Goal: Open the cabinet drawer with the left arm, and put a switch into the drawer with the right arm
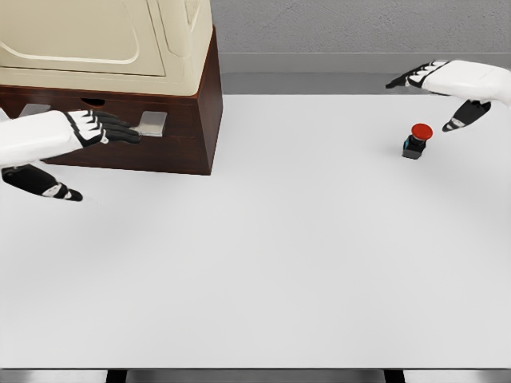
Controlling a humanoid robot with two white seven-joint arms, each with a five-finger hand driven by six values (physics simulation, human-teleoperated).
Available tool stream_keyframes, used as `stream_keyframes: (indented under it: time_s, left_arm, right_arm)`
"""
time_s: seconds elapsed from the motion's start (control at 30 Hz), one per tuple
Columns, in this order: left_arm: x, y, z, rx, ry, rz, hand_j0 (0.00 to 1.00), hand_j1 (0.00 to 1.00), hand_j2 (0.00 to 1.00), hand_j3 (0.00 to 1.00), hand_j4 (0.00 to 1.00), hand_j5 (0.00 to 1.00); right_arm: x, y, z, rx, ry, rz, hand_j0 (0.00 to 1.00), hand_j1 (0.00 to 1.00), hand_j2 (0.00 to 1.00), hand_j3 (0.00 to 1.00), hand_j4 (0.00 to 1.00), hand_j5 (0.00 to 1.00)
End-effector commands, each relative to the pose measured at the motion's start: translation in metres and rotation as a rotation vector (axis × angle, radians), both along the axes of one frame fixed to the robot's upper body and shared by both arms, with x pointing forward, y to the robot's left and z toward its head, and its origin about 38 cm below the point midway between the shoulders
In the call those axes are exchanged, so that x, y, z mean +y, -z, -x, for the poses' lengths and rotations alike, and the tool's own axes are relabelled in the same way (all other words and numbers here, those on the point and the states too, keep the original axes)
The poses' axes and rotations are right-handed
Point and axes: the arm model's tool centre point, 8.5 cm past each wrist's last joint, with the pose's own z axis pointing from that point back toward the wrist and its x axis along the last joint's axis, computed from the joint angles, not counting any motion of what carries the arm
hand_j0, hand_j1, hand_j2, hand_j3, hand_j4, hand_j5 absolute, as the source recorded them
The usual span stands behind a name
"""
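Two hands up, both loose and holding nothing | left hand (100,128) mid-left by closed drawer (120,120) | right hand (447,88) upper right | switch (417,140) on worktop (263,255), right of centre | looks small, rigid, light: pinch the dark base, red cap's probably slippery

White worktop (263,271) filling most of view, plain grey textured wall (359,28) behind it, darker grey strip (303,82) along wall base, two dark supports (116,375) under worktop's near edge
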Motion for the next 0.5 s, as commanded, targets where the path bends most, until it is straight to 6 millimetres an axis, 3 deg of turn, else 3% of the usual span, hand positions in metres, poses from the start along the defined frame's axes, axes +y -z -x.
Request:
stream_keyframes:
  time_s: [0.0,0.03,0.07,0.13,0.27,0.33,0.47]
  left_arm:
    - [0.008,0.018,0.003,0.08,-0.024,0.004,1.0,1.0,1.0,1.0,1.0,1.0]
    - [0.011,0.013,0.004,0.109,-0.031,0.037,1.0,1.0,1.0,1.0,1.0,1.0]
    - [0.019,0.019,0.014,0.223,-0.041,0.059,1.0,1.0,1.0,1.0,1.0,1.0]
    - [0.014,0.035,0.021,0.391,-0.017,0.127,1.0,1.0,1.0,1.0,1.0,1.0]
    - [0.001,0.025,0.02,0.408,0.022,0.2,1.0,1.0,1.0,1.0,1.0,1.0]
    - [0.004,0.014,0.019,0.417,0.015,0.257,1.0,1.0,1.0,1.0,1.0,1.0]
    - [0.002,-0.009,0.017,0.425,0.051,0.204,1.0,1.0,1.0,1.0,1.0,1.0]
  right_arm:
    - [0.001,0.024,-0.004,0.063,0.018,0.006,1.0,1.0,1.0,1.0,1.0,1.0]
    - [-0.002,0.028,-0.005,0.074,0.027,0.009,1.0,1.0,1.0,1.0,1.0,1.0]
    - [-0.004,0.028,-0.005,0.077,0.03,0.013,1.0,1.0,1.0,1.0,1.0,1.0]
    - [-0.003,0.035,-0.003,0.094,0.027,0.03,1.0,1.0,1.0,1.0,1.0,1.0]
    - [-0.011,0.043,-0.005,0.111,0.055,0.049,1.0,1.0,1.0,1.0,1.0,1.0]
    - [-0.014,0.048,-0.006,0.12,0.068,0.063,1.0,1.0,1.0,1.0,1.0,1.0]
    - [-0.016,0.054,-0.008,0.135,0.082,0.063,1.0,1.0,1.0,1.0,1.0,1.0]
